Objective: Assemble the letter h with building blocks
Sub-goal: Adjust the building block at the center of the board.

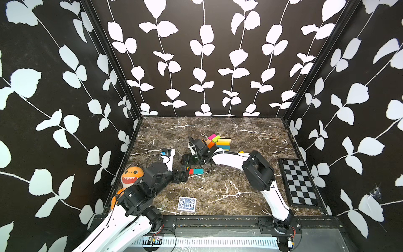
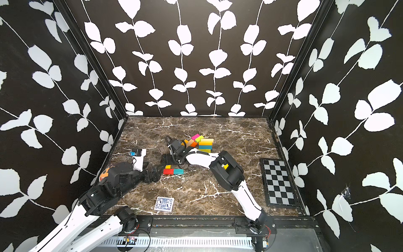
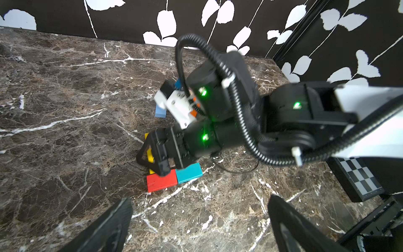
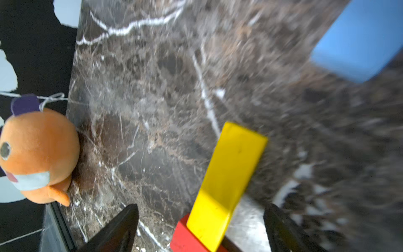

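Note:
A red block [image 3: 161, 180] and a teal block [image 3: 188, 172] lie end to end on the marble, also seen in a top view [image 1: 196, 171]. A yellow block [image 4: 229, 179] runs crosswise from the red block [image 4: 185, 237], their ends meeting. My right gripper [image 4: 201, 220] is open and straddles the yellow block with a gap on each side. My left gripper [image 3: 200, 218] is open high above the table. A light blue block [image 3: 160, 111] lies alone farther back. The other building blocks [image 1: 219, 143] are piled at the back centre.
A blue-patterned card deck [image 1: 186, 204] lies near the front edge. A chessboard [image 1: 299, 182] lies along the right wall. An orange shark plush [image 1: 132, 174] sits at the left wall beside my left arm. The right arm reaches across the middle.

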`<state>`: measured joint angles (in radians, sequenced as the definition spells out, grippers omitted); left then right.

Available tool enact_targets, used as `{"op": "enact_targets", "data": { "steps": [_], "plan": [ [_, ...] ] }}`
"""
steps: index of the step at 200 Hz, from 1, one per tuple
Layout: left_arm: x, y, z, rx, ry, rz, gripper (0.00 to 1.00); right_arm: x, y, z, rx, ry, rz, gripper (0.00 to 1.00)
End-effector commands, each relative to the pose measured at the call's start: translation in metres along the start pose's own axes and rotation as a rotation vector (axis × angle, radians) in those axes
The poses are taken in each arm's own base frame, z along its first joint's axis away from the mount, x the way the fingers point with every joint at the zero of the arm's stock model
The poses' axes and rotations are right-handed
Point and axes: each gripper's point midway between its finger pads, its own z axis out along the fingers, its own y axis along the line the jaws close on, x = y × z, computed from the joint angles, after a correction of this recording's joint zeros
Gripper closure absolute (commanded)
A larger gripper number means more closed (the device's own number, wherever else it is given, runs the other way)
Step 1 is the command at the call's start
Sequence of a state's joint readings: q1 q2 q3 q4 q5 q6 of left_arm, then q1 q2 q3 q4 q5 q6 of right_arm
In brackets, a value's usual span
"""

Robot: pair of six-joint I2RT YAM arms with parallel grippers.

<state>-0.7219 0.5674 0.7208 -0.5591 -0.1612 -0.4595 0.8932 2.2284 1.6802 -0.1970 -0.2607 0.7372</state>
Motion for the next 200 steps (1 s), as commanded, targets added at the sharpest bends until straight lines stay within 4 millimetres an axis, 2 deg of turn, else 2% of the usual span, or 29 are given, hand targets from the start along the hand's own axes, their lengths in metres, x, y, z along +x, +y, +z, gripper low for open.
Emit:
{"op": "enact_targets", "data": {
  "steps": [1, 22, 34, 55, 59, 78, 83, 85, 89, 122, 137, 143, 145, 155, 165, 189, 200],
  "plan": [
    [-0.004, -0.001, 0.001, -0.001, -0.001, 0.003, 0.01, -0.052, 0.01, -0.05, -0.001, -0.165, -0.049, 0.11],
    [-0.007, -0.004, 0.003, -0.002, 0.001, 0.0, 0.01, -0.062, 0.001, -0.079, 0.029, -0.218, -0.047, 0.11],
    [-0.009, -0.005, 0.006, -0.001, 0.007, -0.002, 0.01, -0.059, -0.007, -0.099, 0.032, -0.25, -0.04, 0.12],
    [-0.008, -0.012, 0.021, 0.009, 0.046, -0.007, 0.01, -0.05, -0.025, -0.138, 0.073, -0.327, -0.034, 0.12],
    [-0.007, -0.014, 0.025, 0.01, 0.057, -0.01, 0.01, -0.039, -0.036, -0.14, 0.097, -0.32, -0.031, 0.11],
    [-0.001, -0.021, 0.053, 0.005, 0.136, -0.014, 0.01, -0.018, -0.057, -0.165, 0.146, -0.339, -0.018, 0.11],
    [0.001, -0.023, 0.062, 0.002, 0.162, -0.01, 0.01, -0.01, -0.064, -0.164, 0.158, -0.324, -0.016, 0.11],
    [0.001, -0.024, 0.065, 0.0, 0.171, -0.009, 0.01, -0.011, -0.061, -0.172, 0.152, -0.341, -0.02, 0.11],
    [0.002, -0.026, 0.072, -0.004, 0.19, -0.006, 0.01, -0.007, -0.062, -0.177, 0.151, -0.344, -0.021, 0.11],
    [0.005, -0.041, 0.134, -0.022, 0.325, 0.032, 0.01, 0.027, -0.086, -0.194, 0.196, -0.338, -0.013, 0.11],
    [0.008, -0.035, 0.159, -0.081, 0.362, 0.057, 0.05, 0.039, -0.099, -0.199, 0.227, -0.34, 0.0, 0.12],
    [0.01, -0.033, 0.168, -0.098, 0.379, 0.069, 0.1, 0.044, -0.102, -0.199, 0.226, -0.335, 0.002, 0.13],
    [0.007, -0.025, 0.172, -0.118, 0.38, 0.055, 0.12, 0.045, -0.103, -0.2, 0.225, -0.336, 0.002, 0.13],
    [0.007, -0.012, 0.186, -0.158, 0.411, 0.04, 0.23, 0.052, -0.106, -0.2, 0.219, -0.327, 0.007, 0.13],
    [0.008, 0.0, 0.198, -0.191, 0.43, 0.036, 0.27, 0.056, -0.108, -0.201, 0.212, -0.324, 0.011, 0.13],
    [0.008, 0.032, 0.216, -0.286, 0.5, 0.059, 0.27, 0.061, -0.111, -0.205, 0.197, -0.331, 0.016, 0.12],
    [0.01, 0.036, 0.224, -0.278, 0.542, 0.065, 0.25, 0.062, -0.114, -0.207, 0.2, -0.337, 0.02, 0.12]
  ]
}}
